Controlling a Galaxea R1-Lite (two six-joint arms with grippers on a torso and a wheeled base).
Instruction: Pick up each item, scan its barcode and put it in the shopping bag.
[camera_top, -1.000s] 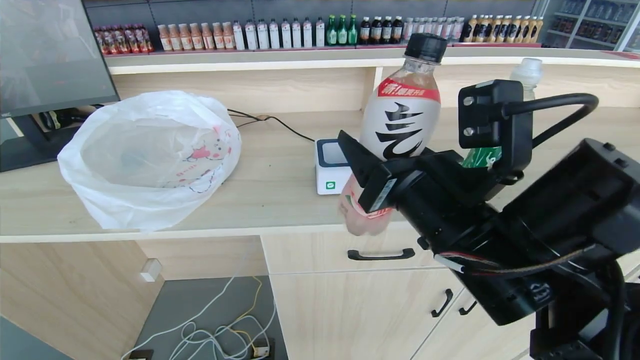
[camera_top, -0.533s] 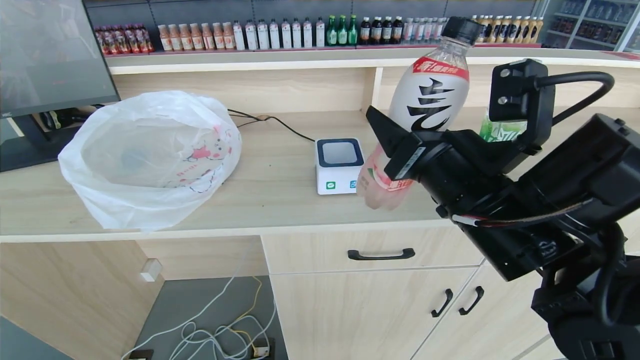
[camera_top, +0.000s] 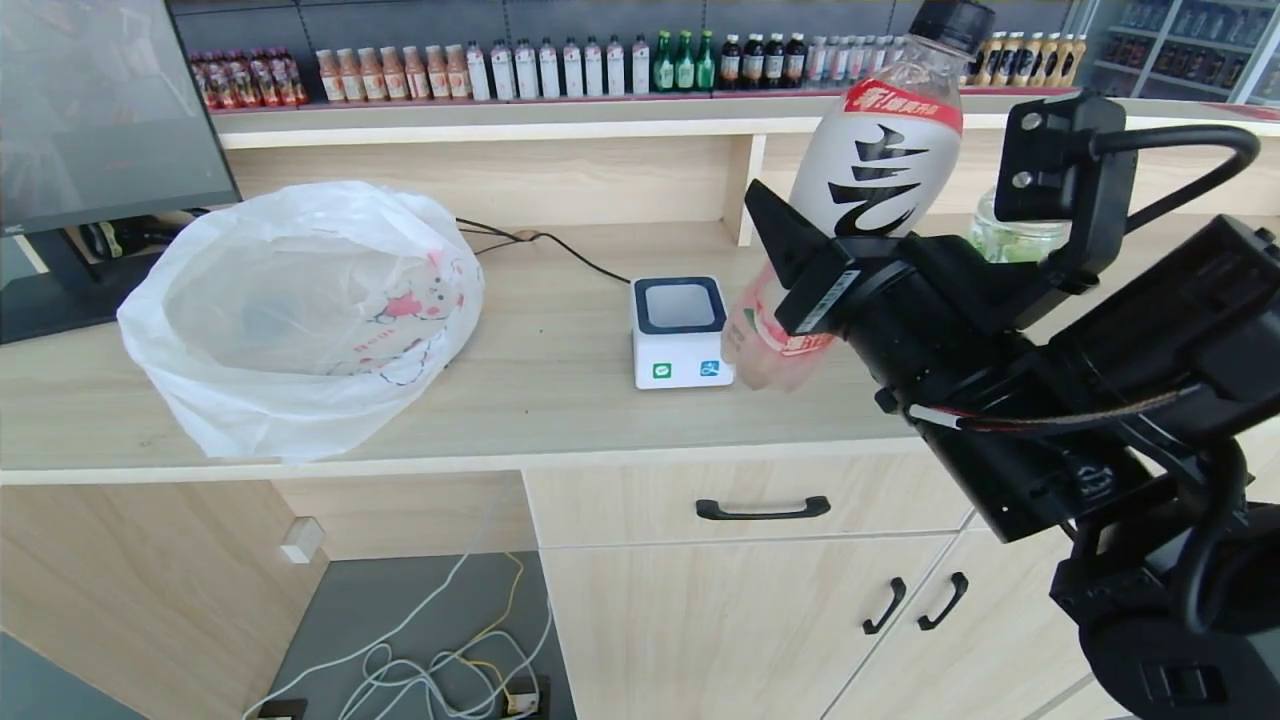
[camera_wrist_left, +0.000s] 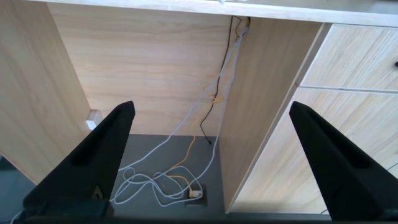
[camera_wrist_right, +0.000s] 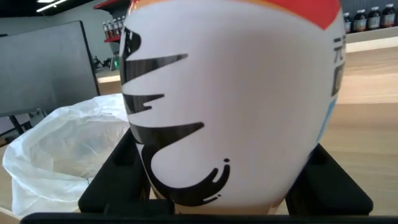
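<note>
Setting: retail shop, checkout station.
- Wooden counter (camera_top: 540, 390), with drawers (camera_top: 760, 508) below.
- Scanner (camera_top: 679, 330): white cube on the counter.
- Left of scanner: open plastic shopping bag (camera_top: 300, 310), with a dark monitor (camera_top: 100, 110) farther left.
- Behind scanner, on a raised ledge: long row of bottled drinks (camera_top: 560, 65), grouped by kind.
- Far right behind scanner: stocked shelving (camera_top: 1180, 45).

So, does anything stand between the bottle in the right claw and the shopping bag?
Only the scanner: it sits on the counter between the bottle, held tilted in the right claw, and the shopping bag, close beside the bottle's lower end. Beyond it, nothing visible stands on the counter up to the bag's open mouth.
</note>
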